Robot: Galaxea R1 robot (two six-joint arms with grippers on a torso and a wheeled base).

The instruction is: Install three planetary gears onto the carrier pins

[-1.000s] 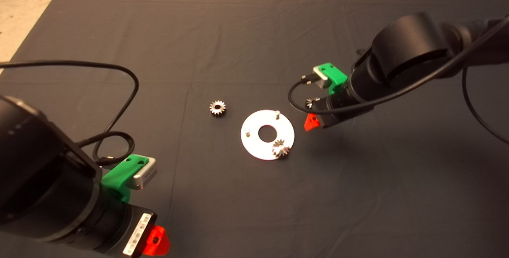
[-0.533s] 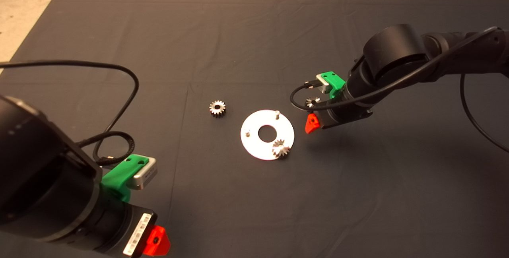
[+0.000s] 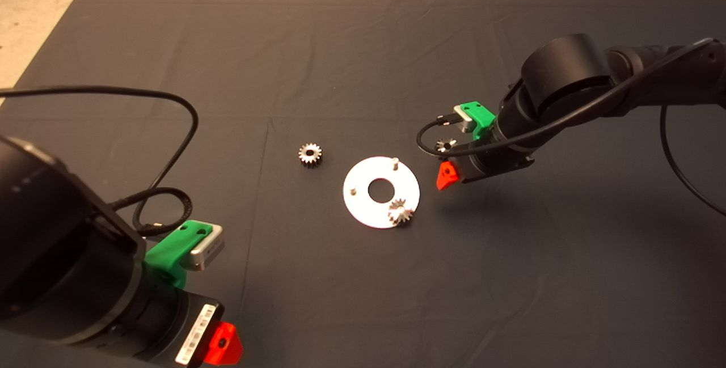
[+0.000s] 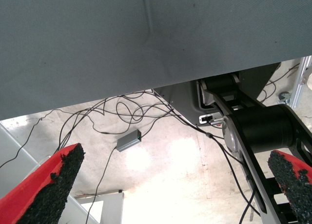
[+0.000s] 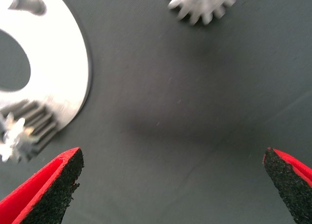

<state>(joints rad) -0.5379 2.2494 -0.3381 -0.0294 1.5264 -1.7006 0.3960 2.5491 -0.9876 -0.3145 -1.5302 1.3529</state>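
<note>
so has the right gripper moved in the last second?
Yes. The right gripper crept slightly right and down the head view, away from the disc, which stayed put.

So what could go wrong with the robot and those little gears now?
The right gripper hangs open by the disc, near a loose gear partly hidden behind its cable. It might bump that gear away instead of grabbing it.

Its fingers could also knock the disc and shake the gear already on a pin.

Two pins are thin, so a gear's small hole could miss and the gear tip over.
</note>
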